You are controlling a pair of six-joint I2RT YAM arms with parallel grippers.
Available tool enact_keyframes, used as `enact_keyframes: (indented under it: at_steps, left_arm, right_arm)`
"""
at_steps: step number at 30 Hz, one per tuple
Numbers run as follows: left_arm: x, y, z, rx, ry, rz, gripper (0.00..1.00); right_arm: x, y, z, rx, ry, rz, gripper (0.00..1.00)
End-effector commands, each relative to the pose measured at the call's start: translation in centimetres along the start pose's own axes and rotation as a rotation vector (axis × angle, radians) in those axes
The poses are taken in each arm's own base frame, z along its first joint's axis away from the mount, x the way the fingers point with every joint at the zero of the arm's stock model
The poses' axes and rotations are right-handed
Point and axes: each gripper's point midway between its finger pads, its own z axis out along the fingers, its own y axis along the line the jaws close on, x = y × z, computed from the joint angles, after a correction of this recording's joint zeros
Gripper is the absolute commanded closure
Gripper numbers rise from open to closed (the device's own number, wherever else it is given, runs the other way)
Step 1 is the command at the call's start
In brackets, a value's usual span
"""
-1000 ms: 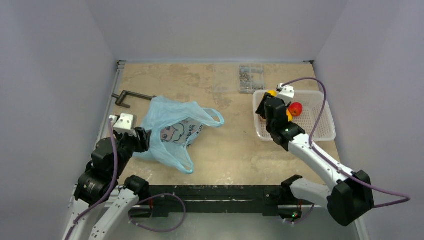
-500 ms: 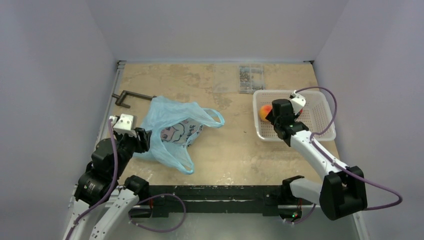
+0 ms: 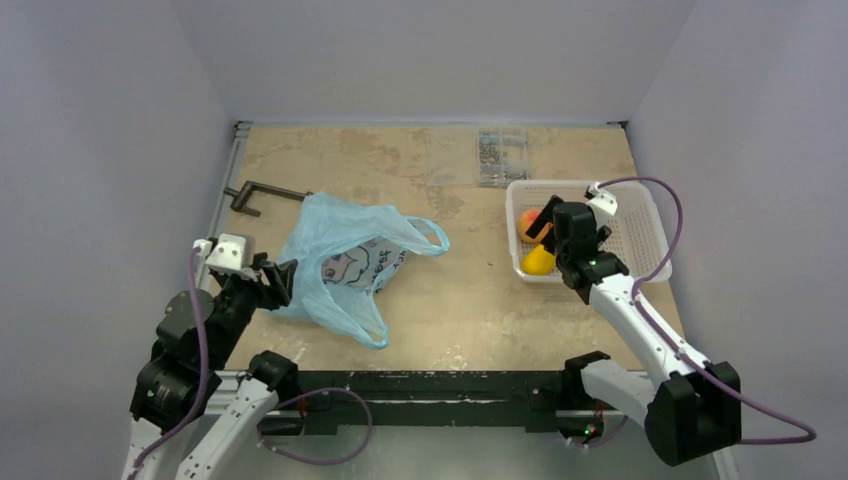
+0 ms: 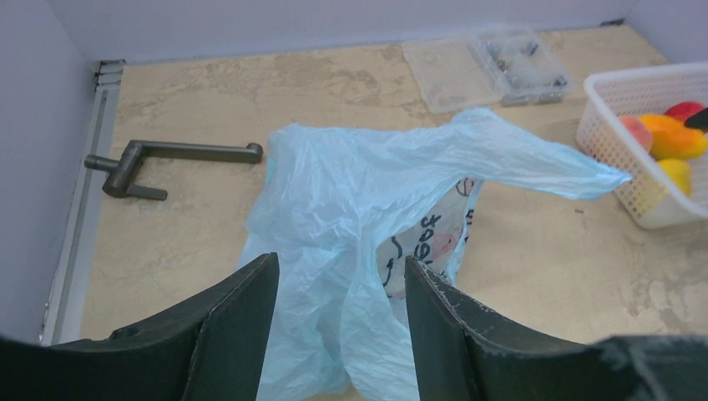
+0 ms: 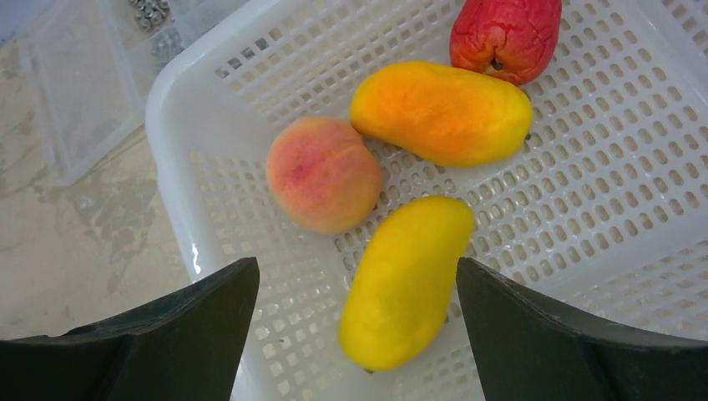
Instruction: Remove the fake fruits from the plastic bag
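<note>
— At the worktop's [image 3: 450, 310] right edge, what changed?
— The right end effector [image 5: 355, 271], wide and empty, put the yellow fruit [image 5: 407, 280] in the basket [image 5: 163, 125]; all four fake fruits [image 5: 323, 174] lie there. The left end effector [image 4: 338, 280], half open, drew back from the plastic bag [image 4: 351, 175]. I judge the task done.

The plastic bag [image 3: 340, 250] is lying on the left half of the table [image 3: 460, 300]. The mesh basket [image 3: 635, 230] is sitting well apart from it on the right side. All four fake fruits [image 3: 540, 260] are resting in the basket's left part. The peach [image 5: 324, 174] is lying leftmost, with one mango [image 5: 441, 113] just behind and to the right of it. The other mango [image 5: 407, 280] is lying in front, and the apple [image 5: 505, 35] is sitting farthest back. A parts box [image 3: 490, 155] is sitting at the far edge, behind the basket. A metal handle [image 3: 265, 193] is lying behind the bag, to its left. The left fingers [image 4: 234, 326] are hanging just beside the bag's near-left edge. The right fingers [image 5: 167, 334] are hanging over the basket.
</note>
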Motion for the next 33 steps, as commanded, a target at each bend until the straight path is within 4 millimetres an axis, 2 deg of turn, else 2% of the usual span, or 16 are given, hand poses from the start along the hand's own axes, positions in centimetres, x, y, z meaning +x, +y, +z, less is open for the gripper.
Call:
enact_keyframes:
  at_steps: [1, 4, 7, 10, 16, 21, 25, 33]
  left_arm:
    - [-5.0, -0.6, -2.5, 0.038, -0.121, -0.066, 0.43]
    - [-6.8, -0.7, -4.0, 0.050, -0.160, -0.095, 0.42]
    - [-8.5, -1.1, -5.6, 0.082, -0.199, -0.113, 0.42]
    - [-10.4, -1.4, -7.4, 0.116, -0.251, -0.138, 0.41]
    - [-13.7, -1.3, -10.7, 0.138, -0.340, -0.166, 0.39]
    - [-15.6, -1.4, -12.7, 0.162, -0.392, -0.180, 0.38]
    - [-16.0, -1.4, -13.4, 0.166, -0.407, -0.179, 0.38]
    - [-15.7, -1.1, -13.5, 0.153, -0.402, -0.169, 0.38]
  right_arm:
    - [-2.0, 1.0, -1.7, -0.065, -0.029, -0.004, 0.11]
    - [-3.9, 1.5, -3.5, -0.111, -0.065, -0.047, 0.11]
    - [-6.4, 3.1, -6.5, -0.238, -0.123, -0.078, 0.08]
    - [-9.1, 4.3, -10.0, -0.351, -0.201, -0.127, 0.01]
    - [-13.0, 4.8, -15.3, -0.453, -0.309, -0.174, 0.01]
    - [-15.9, 5.1, -19.4, -0.526, -0.415, -0.173, 0.01]
    - [-17.5, 4.7, -21.2, -0.529, -0.466, -0.160, 0.01]
    - [-18.7, 3.1, -22.3, -0.482, -0.529, -0.097, 0.01]
